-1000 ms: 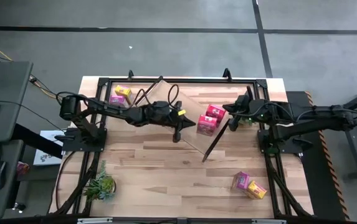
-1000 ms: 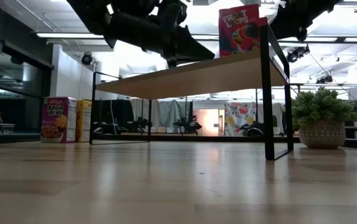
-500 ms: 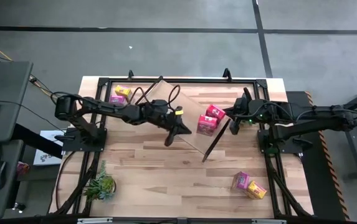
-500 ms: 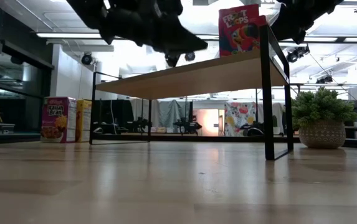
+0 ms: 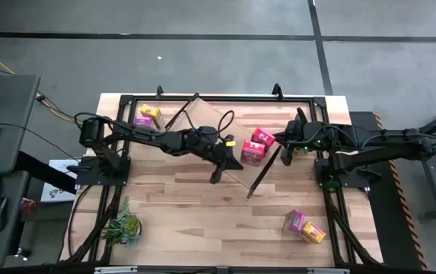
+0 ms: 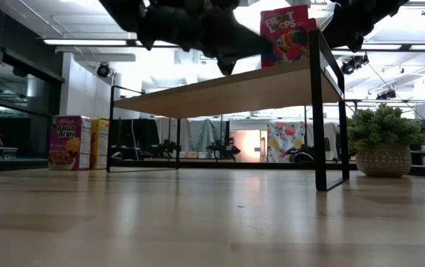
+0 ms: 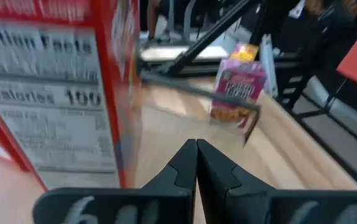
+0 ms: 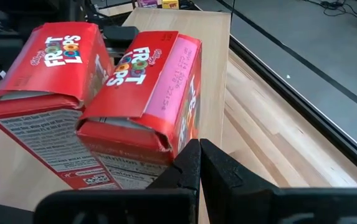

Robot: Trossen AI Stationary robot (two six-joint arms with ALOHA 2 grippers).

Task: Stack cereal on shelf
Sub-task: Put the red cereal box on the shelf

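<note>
**Red boxes on the shelf, both sets of fingers together and empty**

Red is what fills my feeds: two Froot Loops boxes (image 5: 257, 146) stand side by side on the light-wood shelf (image 5: 202, 122), which sits slanted across the far half of the table (image 5: 202, 213).

From above I see the left gripper (image 5: 216, 177) reaching over the shelf's near edge, just beside the nearer red box (image 7: 53, 93). In the left wrist feed its fingers (image 7: 184, 165) are pressed together, tips meeting, holding nothing. The box's nutrition panel looms close on one side, but I cannot tell whether the gripper touches it.

The right gripper (image 5: 284, 153) hangs at the shelf's right end, next to the other red box (image 8: 144, 93). Its fingers (image 8: 187, 163) are also together and empty, pointing at the box's lower edge. Contact is unclear from here.

Off the shelf, a yellow box (image 5: 151, 111) and a magenta Raisin Bran box (image 5: 143, 121) stand together near the table's far left corner. Another magenta box (image 5: 293, 221) and yellow box (image 5: 313, 232) lie near the front right.
</note>
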